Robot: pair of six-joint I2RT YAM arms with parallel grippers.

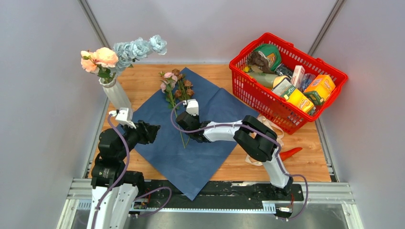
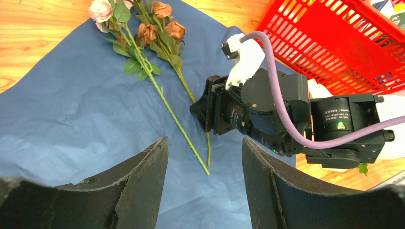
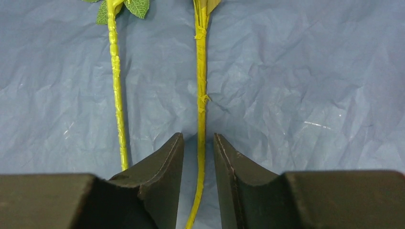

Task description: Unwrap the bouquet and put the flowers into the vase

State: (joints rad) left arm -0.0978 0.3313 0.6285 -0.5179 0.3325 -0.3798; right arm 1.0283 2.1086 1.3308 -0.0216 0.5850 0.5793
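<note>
The unwrapping looks finished to me; the blue paper (image 1: 191, 164) lies spread flat on the table, and a cream ribbon (image 1: 274, 126) sits loose just beside the red basket (image 1: 248, 93). The tall white vase (image 1: 116, 94) stands upright at the left rear, off the paper's corner, and it already holds peach blooms (image 1: 102, 58) and pale blue blooms (image 1: 138, 47); so I'd judge the job well past halfway.

What is left lies on the paper: a pink-flowered stem (image 1: 167, 82) and a brown-flowered stem (image 1: 184, 88), side by side, blooms pointing away from the arms.

The right gripper (image 3: 198, 138) is down at the paper over the brown-flowered stem's shaft; its jaws stand narrowly apart with the stem between them, and I can see a sliver of paper on each side, so nothing is pinched yet. The pink-flowered stem lies just to the left of it, outside the jaws.

The left gripper (image 2: 204, 143) hangs above the paper's left part with its jaws wide apart and nothing in them.

Two stems to lift and stand in the vase, by my reckoning.
</note>
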